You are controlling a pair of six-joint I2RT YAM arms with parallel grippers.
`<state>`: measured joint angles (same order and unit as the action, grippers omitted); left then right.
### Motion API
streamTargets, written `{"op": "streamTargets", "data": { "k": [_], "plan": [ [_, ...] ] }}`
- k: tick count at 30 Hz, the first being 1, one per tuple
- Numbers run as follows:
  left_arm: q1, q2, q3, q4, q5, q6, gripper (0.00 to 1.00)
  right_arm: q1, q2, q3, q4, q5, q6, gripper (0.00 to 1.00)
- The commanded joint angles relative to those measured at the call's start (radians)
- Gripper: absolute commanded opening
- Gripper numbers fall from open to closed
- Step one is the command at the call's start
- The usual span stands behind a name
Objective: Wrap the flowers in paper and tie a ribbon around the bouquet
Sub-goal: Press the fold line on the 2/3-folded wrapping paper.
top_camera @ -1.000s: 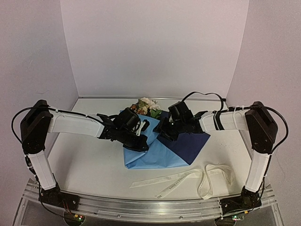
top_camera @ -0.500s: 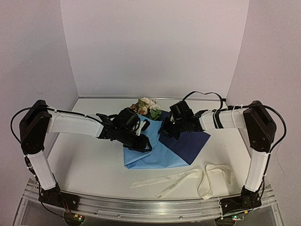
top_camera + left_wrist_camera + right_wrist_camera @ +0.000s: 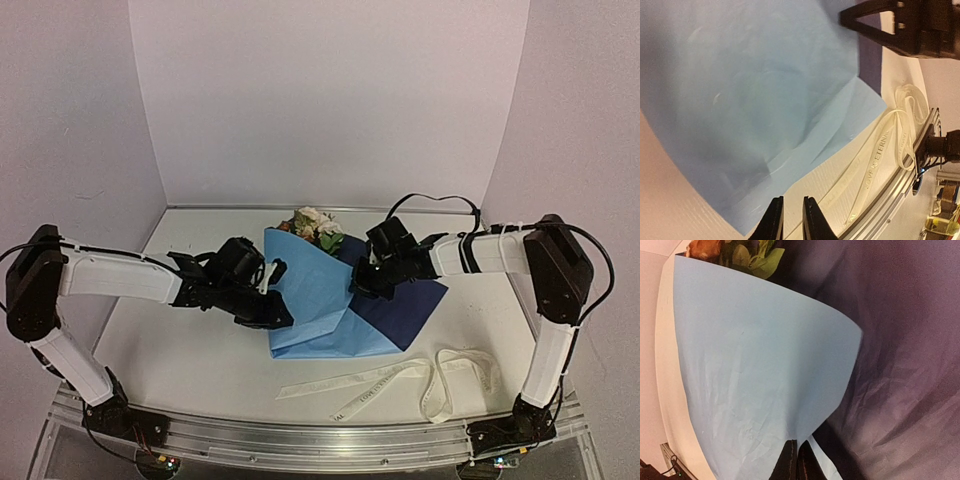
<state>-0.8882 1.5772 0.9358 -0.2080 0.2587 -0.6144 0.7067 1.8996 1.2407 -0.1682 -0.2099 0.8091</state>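
Note:
The paper [image 3: 315, 300] lies mid-table. Its light-blue flap is folded over the flowers [image 3: 315, 228], and its darker blue face [image 3: 405, 305] is spread out to the right. Only blooms and leaves show at the flap's far edge [image 3: 747, 252]. My right gripper [image 3: 357, 283] is shut on the flap's right edge, and the light-blue sheet [image 3: 755, 365] runs into its jaws [image 3: 797, 442]. My left gripper [image 3: 278, 312] sits by the paper's left edge. Its jaws [image 3: 792, 199] stand slightly open and hold nothing. The ribbon [image 3: 400, 375] lies loose on the table in front of the paper.
An aluminium rail [image 3: 320, 440] runs along the table's near edge, just beyond the ribbon [image 3: 875, 160]. White walls close the table in at the back and on both sides. The left arm stretches low across the left half of the table.
The left gripper opened, let go of the paper and drew back to the left. The right gripper shut on the flap's edge. The light-blue flap now lies smoother and wider over the flowers.

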Motion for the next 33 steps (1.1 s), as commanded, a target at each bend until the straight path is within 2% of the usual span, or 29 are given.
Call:
{"op": "streamTargets", "data": {
  "k": [1, 5, 10, 33],
  "plan": [
    [0.011, -0.011, -0.032, 0.022, 0.002, -0.037, 0.09, -0.012, -0.020, 0.029, -0.057, 0.042, -0.056, 0.00],
    [0.014, 0.022, -0.046, 0.028, 0.012, -0.046, 0.04, -0.021, -0.007, 0.054, -0.082, 0.047, -0.069, 0.00],
    [0.014, 0.068, -0.050, 0.053, 0.040, -0.047, 0.03, -0.028, 0.004, 0.074, -0.109, 0.057, -0.084, 0.00],
    [0.012, 0.209, -0.076, 0.086, 0.130, -0.059, 0.04, -0.055, 0.027, 0.074, -0.128, 0.067, -0.083, 0.00]
  ]
}}
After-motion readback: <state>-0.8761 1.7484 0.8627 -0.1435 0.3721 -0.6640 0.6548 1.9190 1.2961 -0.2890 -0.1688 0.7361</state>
